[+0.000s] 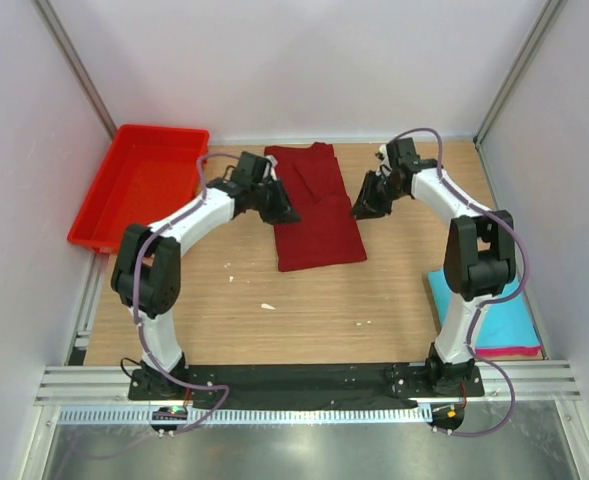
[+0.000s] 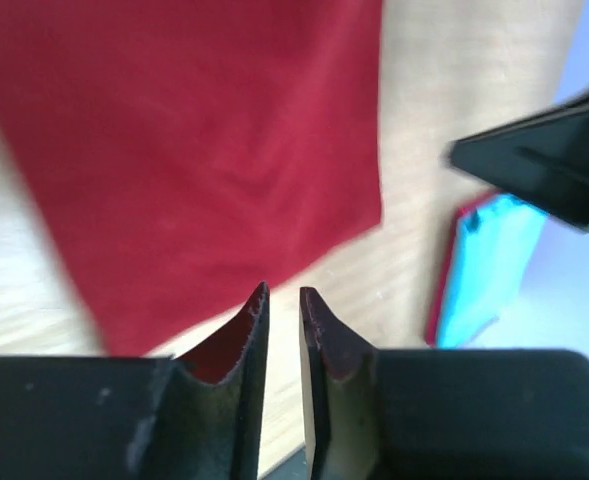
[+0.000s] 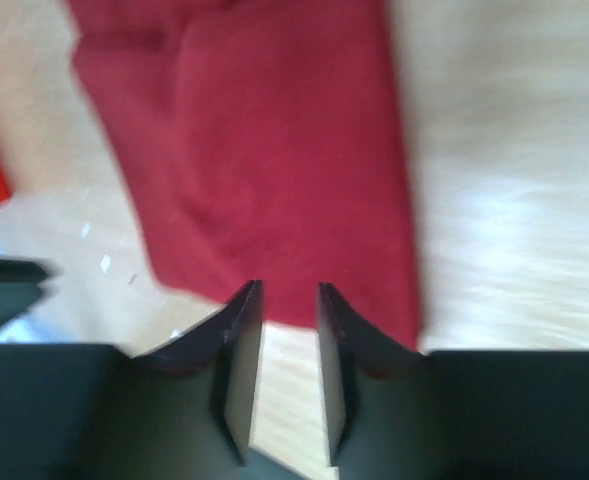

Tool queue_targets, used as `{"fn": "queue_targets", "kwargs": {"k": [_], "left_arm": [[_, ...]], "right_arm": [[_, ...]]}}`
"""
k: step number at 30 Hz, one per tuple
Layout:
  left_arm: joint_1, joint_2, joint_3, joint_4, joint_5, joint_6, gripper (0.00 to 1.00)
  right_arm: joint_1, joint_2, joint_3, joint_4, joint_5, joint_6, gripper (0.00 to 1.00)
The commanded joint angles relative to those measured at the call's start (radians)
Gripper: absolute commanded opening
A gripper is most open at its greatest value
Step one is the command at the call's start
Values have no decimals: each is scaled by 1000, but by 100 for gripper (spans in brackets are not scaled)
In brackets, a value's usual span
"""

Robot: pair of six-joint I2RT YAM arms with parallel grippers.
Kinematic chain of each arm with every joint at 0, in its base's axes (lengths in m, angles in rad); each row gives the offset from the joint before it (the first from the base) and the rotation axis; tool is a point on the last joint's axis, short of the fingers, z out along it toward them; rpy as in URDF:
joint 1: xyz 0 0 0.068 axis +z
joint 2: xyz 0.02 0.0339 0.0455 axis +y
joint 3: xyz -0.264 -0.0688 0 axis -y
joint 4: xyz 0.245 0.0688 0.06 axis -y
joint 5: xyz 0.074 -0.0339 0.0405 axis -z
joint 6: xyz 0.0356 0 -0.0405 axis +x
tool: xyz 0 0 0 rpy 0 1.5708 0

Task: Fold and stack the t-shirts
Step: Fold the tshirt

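Broadly, the wooden table [image 1: 374,290] fills the floor of the white-walled cell, and both arms reach from its near edge toward the far half. A bright red tray [image 1: 144,185] sits at the far left corner, tilted, with its outer side overhanging the table's left edge.

Next in size, the dark maroon t-shirt [image 1: 319,215] lies flat at the far middle of the table as a long rectangle. Its sides are folded inward, with creases showing toward the far end, and its near hem is a clean straight line.

The turquoise t-shirt [image 1: 504,320] lies folded at the near right corner, just beside the right arm's base and partly hidden by that arm. A thin strip of the pink t-shirt [image 1: 509,352] shows under its near edge, so the turquoise one rests on top of it.

The left gripper [image 1: 279,210] is at the maroon shirt's left edge. Its wrist view shows the two fingers [image 2: 256,330] parted by a narrow slit with nothing between them. The right gripper [image 1: 364,208] is just beside the shirt's right edge. Its fingers [image 3: 242,330] also stand a little apart, seemingly empty, though that view is too blurred to be sure.

Two small white scraps [image 1: 267,306] lie on the bare wood, near the shirt's near left corner.
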Motion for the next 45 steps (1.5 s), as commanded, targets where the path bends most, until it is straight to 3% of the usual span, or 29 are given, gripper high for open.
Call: {"fn": "queue_targets", "kwargs": {"k": [1, 9, 18, 25, 28, 33, 36, 38, 45], "left_arm": [[-42, 43, -102, 187, 102, -109, 18], [-47, 139, -204, 258, 124, -139, 10], [-63, 76, -440, 262, 73, -135, 7], [-113, -156, -710, 239, 37, -148, 6], [-116, -291, -747, 166, 18, -132, 16], [-116, -406, -634, 48, 4, -78, 31], [-113, -372, -541, 104, 41, -87, 29], [-114, -300, -499, 173, 115, -128, 26], [-114, -46, -474, 688, 240, -335, 18]], "right_arm": [[44, -29, -141, 149, -182, 106, 28], [37, 25, -313, 235, -222, 92, 16], [26, -4, -559, 341, -186, 163, 16], [122, -203, -799, 344, -160, 271, 16], [158, -350, -891, 333, -134, 301, 18], [159, -409, -783, 263, -149, 229, 34], [159, -339, -659, 284, -208, 198, 38], [158, -254, -590, 357, -271, 215, 34], [159, -21, -451, 572, -403, 302, 8]]}}
